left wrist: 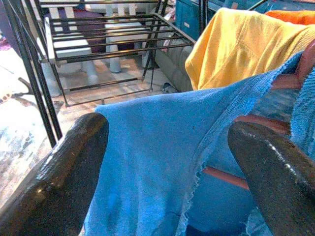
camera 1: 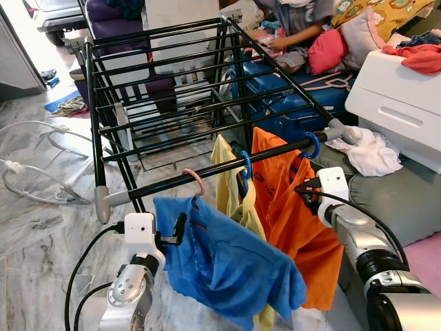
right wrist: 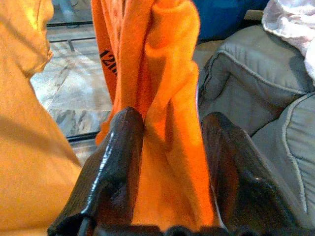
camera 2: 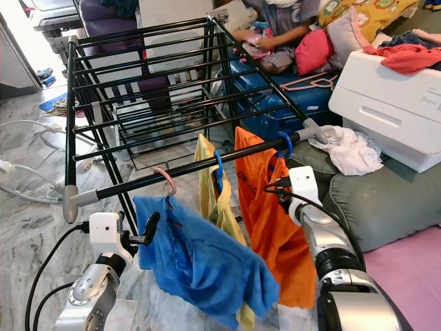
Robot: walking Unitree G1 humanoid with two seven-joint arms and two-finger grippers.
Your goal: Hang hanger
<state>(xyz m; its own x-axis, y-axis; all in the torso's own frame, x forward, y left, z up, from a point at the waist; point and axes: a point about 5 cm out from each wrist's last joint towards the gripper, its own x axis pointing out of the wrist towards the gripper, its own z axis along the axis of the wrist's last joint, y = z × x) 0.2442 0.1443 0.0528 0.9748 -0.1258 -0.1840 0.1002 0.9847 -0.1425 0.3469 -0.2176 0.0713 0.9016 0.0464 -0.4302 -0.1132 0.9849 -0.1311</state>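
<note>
Black print "120", partly hidden, on orange shirt (right wrist: 162, 73)

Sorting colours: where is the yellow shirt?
The yellow shirt hangs on the drying rack's front bar, between the blue shirt and orange shirt.

Three shirts hang on the drying rack's (camera 1: 172, 103) front rail (camera 1: 207, 174). The left tool (left wrist: 167, 162) sits at the leftmost shirt (camera 1: 227, 262), the right tool (right wrist: 170, 162) apparently around the rightmost shirt's (camera 1: 296, 214) fabric, the middle shirt (camera 1: 231, 183) between them.

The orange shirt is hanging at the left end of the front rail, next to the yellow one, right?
Not quite: the orange shirt hangs at the right end of the front rail, next to the yellow one. The blue shirt takes the left. The left eye view shows it.
</note>
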